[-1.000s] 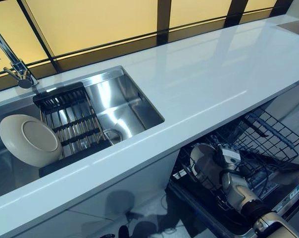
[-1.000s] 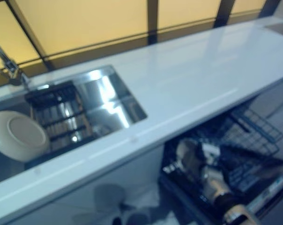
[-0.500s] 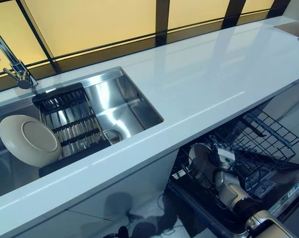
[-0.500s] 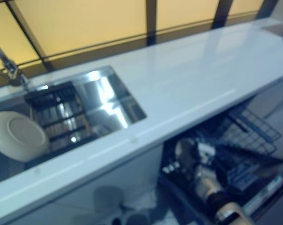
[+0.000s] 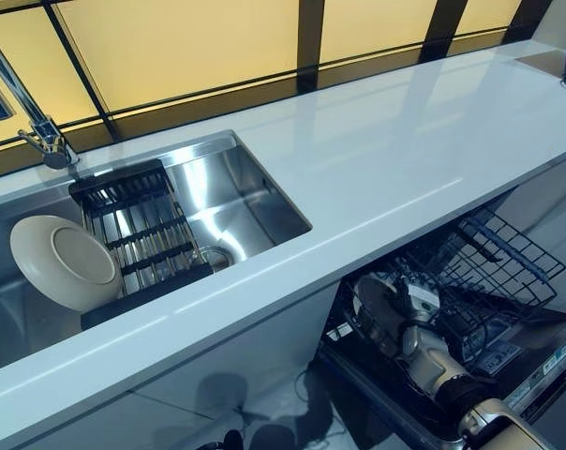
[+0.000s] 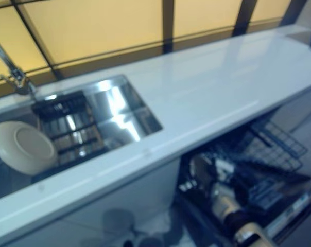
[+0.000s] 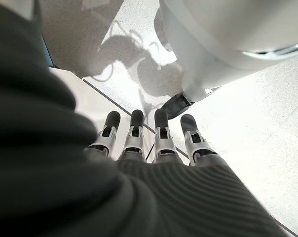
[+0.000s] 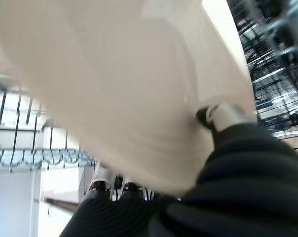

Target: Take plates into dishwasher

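No writing could be read on anything in view. At the lower right of the left eye view the right hand [image 5: 407,302] was down inside the dishwasher rack [image 5: 508,267], below the front edge of the white countertop [image 5: 386,159], with a cream plate [image 5: 372,302] standing on edge against it. The right wrist view showed what the head views could not: that plate [image 8: 114,94] filled most of the frame, the thumb [image 8: 219,116] pressed over its rim and fingers [image 8: 100,178] curled under its lower edge, so the hand was clamped on the plate among the dark rack wires. The left hand [image 7: 154,148] appeared only in its own wrist view, its fingers straight and side by side, holding nothing, above a pale speckled floor [image 7: 247,128]. A second cream plate [image 5: 66,262] leaned at the left of the head views inside the steel sink [image 5: 236,202], resting against a black drying rack [image 5: 138,234] that lay across the basin, with the tap [image 5: 41,141] standing in the upper left behind it. Yellow panels [image 5: 189,42] ran along the top of the frame behind the counter.
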You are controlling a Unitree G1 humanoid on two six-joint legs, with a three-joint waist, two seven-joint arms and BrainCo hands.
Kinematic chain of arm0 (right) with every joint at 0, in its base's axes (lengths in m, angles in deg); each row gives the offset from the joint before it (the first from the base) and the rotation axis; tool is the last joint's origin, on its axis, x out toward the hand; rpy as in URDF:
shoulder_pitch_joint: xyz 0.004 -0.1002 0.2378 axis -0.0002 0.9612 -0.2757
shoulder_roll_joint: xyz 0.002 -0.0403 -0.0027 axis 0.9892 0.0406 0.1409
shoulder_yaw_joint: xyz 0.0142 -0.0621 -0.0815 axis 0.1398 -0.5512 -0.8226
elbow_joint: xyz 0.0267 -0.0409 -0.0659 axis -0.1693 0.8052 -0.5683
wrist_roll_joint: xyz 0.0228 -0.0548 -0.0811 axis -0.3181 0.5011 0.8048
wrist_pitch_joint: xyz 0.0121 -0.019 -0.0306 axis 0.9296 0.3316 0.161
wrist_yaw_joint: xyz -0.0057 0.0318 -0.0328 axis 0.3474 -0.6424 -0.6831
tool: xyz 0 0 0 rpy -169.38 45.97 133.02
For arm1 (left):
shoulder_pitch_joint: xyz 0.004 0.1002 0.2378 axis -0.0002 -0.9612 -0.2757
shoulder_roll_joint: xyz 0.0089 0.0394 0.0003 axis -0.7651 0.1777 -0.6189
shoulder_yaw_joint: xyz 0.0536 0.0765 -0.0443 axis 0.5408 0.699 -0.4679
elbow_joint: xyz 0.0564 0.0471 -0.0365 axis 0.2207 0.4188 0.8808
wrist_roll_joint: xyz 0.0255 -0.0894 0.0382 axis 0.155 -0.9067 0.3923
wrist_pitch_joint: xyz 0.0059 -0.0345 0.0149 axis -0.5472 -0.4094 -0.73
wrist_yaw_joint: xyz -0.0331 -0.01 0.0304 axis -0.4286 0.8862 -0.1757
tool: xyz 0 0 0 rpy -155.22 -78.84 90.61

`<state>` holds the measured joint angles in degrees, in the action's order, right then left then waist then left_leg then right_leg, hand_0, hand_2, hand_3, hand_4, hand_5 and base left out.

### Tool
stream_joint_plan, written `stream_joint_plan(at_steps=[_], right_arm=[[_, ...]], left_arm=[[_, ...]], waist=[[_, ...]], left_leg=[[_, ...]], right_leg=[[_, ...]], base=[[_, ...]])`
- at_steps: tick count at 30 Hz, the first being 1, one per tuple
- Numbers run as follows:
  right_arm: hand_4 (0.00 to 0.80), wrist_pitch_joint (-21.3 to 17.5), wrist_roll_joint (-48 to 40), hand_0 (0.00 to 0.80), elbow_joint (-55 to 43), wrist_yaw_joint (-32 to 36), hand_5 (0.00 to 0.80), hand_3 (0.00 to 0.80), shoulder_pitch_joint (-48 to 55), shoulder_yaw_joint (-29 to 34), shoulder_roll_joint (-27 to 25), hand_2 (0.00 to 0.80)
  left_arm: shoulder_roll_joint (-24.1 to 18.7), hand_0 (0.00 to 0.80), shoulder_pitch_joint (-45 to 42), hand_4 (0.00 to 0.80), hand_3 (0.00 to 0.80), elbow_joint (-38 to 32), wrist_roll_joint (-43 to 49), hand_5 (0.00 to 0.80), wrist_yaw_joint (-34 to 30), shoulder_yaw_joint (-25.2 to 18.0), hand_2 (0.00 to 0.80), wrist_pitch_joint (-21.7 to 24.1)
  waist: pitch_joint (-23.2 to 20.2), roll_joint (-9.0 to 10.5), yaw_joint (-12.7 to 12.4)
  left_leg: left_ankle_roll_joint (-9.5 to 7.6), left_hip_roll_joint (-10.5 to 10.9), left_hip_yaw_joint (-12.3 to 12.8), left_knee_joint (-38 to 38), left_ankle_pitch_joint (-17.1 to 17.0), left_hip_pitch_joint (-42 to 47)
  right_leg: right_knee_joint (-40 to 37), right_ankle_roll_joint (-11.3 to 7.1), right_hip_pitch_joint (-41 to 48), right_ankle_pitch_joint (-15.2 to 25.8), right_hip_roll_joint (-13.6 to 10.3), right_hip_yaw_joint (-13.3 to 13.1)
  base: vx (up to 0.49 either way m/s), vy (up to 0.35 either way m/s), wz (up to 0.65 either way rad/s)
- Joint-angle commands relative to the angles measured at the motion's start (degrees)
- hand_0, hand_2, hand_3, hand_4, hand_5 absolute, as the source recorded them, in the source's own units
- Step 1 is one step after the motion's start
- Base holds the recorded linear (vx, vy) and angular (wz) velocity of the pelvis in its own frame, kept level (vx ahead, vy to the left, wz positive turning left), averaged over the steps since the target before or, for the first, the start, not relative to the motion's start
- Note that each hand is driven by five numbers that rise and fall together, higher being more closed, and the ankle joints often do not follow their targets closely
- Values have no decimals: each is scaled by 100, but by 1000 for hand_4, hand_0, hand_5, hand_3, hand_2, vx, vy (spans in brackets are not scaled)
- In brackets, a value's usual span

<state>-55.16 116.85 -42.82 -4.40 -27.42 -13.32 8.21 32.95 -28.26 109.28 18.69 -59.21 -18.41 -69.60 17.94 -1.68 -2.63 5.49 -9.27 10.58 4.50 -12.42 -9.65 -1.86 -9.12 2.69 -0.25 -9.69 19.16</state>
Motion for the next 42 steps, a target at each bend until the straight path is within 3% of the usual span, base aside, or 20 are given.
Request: stream_joint_plan(at_steps=[1, 2, 26, 42], right_arm=[[107, -81, -84, 107, 157, 26, 107, 107, -233, -223, 6, 107], [0, -74, -110, 0, 159, 26, 0, 0, -222, -221, 4, 0], [0, -212, -220, 0, 220, 32, 0, 0, -17, -30, -62, 0], [0, -730, -553, 0, -1195, -71, 0, 0, 1417, 927, -361, 0]], left_arm=[[103, 0, 266, 0, 0, 265, -217, 0, 60, 215, 0, 34], [100, 0, 264, 0, 0, 262, -209, 0, 57, 206, 0, 26], [69, 0, 153, 0, 0, 215, -175, 0, 37, 102, 0, 8], [-74, 0, -324, 0, 0, 86, 1, 0, 179, -408, 0, -66]], waist=[[-20, 44, -255], [-22, 48, -260], [-98, 84, -275], [-277, 370, 15]], left_leg=[[-407, 406, 38, 2, 695, 130], [-406, 402, 45, 4, 693, 133], [-395, 357, 124, 31, 676, 203], [-403, 232, 363, 50, 723, 421]], right_leg=[[978, 407, -858, -211, 12, -91], [979, 406, -854, -209, 9, -76], [934, 394, -763, -189, -15, -1], [743, 315, -599, -72, 109, -165]], base=[[0, 0, 0], [0, 0, 0], [0, 0, 0], [3, -6, -1]])
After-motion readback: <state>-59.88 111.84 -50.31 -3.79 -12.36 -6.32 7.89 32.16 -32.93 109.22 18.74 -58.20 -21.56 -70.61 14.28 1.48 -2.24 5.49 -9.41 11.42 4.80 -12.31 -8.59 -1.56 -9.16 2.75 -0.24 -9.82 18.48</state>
